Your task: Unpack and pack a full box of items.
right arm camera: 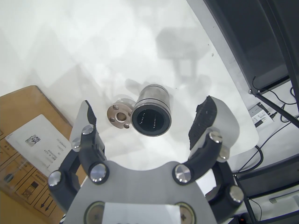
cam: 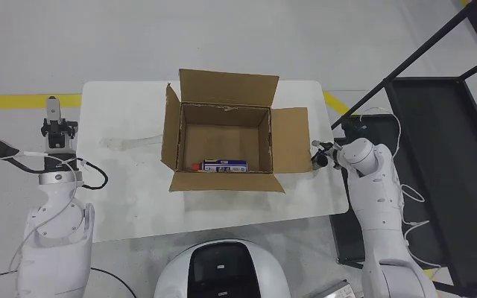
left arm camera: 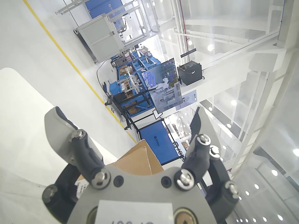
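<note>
Box [cam: 223,138] lies open; just beside its right flap sits a steel bearing [right arm camera: 151,115] — dense, rigid, slick (it may roll) — best pinched across its barrel. Right gripper [right arm camera: 146,106] hangs released above the bearing; left gripper [left arm camera: 127,112], spread and empty, is well left of the box.

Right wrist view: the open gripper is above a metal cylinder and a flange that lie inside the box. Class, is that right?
No. The cylinder and flange lie on the table, beside the box, not inside it, as the right wrist view shows. The right gripper above them is open.
</note>
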Robot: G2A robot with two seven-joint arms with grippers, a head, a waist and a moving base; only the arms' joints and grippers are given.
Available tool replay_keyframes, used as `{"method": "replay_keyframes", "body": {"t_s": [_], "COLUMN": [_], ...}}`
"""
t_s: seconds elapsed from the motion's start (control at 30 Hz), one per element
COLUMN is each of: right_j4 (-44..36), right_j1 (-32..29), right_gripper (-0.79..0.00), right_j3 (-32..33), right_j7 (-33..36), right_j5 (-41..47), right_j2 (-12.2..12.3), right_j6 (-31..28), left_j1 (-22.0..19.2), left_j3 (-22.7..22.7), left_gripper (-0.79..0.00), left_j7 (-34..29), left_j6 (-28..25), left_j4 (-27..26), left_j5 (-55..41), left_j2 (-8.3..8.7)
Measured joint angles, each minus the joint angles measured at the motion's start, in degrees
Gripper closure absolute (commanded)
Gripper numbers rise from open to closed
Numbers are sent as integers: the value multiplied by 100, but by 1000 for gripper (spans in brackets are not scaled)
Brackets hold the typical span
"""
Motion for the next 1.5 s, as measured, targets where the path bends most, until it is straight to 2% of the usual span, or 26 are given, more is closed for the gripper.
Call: {"method": "replay_keyframes", "body": {"t_s": [0.23, 0.53, 0.9, 1.07, 1.27, 1.5], "right_j4": [-1184, -2553, -3781, -3991, -4271, -4277], "right_j1": [-356, -670, -744, -564, -290, 101], "right_gripper": [-785, -785, -785, -785, -785, -785], "right_j3": [99, 140, -347, -485, -813, -1226], "right_j7": [139, 6, -288, -315, -20, 579], "right_j5": [-48, -440, -1216, -1087, -705, 357], "right_j2": [41, 103, 127, 124, 123, 108], "right_j6": [282, 296, 98, -107, -621, -1170], "left_j1": [0, 0, 0, 0, 0, 0], "left_j3": [0, 0, 0, 0, 0, 0], "left_gripper": [-785, -785, -785, -785, -785, -785], "left_j7": [0, 0, 0, 0, 0, 0], "left_j6": [0, 0, 0, 0, 0, 0], "left_j4": [0, 0, 0, 0, 0, 0], "left_j5": [0, 0, 0, 0, 0, 0], "left_j2": [0, 0, 0, 0, 0, 0]}}
